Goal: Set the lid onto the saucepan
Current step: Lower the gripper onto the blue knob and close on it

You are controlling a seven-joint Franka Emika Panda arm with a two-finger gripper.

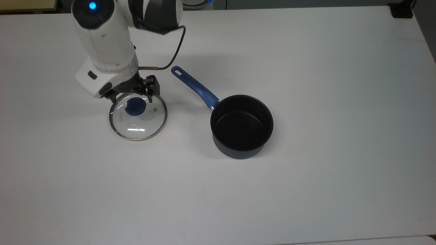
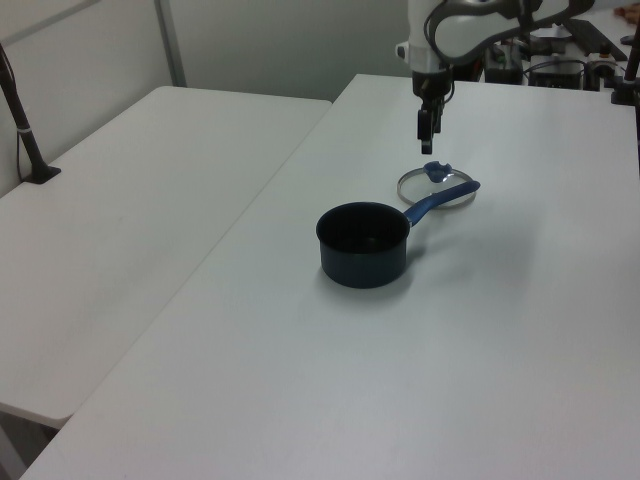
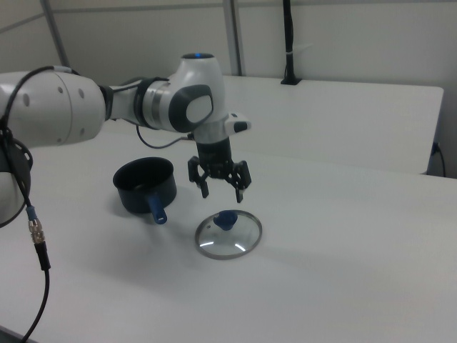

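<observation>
A white Franka arm [image 3: 182,100] hangs its gripper [image 3: 222,194] directly above the lid [image 1: 138,114] on a white table [image 1: 306,68]. The 2 black fingers [image 3: 203,189] are spread wide apart, empty, and point straight down with clear air between their tips and the blue knob [image 3: 226,220] in the right view.

In the top view, the lid lies flat on the table at about 9 o'clock from the saucepan [image 1: 242,126], well apart from it, its metal rim unbroken and its blue knob [image 1: 135,106] sitting slightly toward 12 o'clock of the glass. The gripper [image 1: 131,98] overlaps the lid's 12 o'clock edge from that camera.

The saucepan stands upright, its black inside bare, with its long blue handle [image 1: 194,86] running toward 10 o'clock and ending near the gripper's side, not touching the lid.

The left view shows the gripper [image 2: 427,145] poised above the lid [image 2: 436,185], which lies just behind the handle's [image 2: 437,200] end, the saucepan [image 2: 364,243] nearer the camera. A 2nd white table [image 2: 130,200] adjoins at the left view's left.
</observation>
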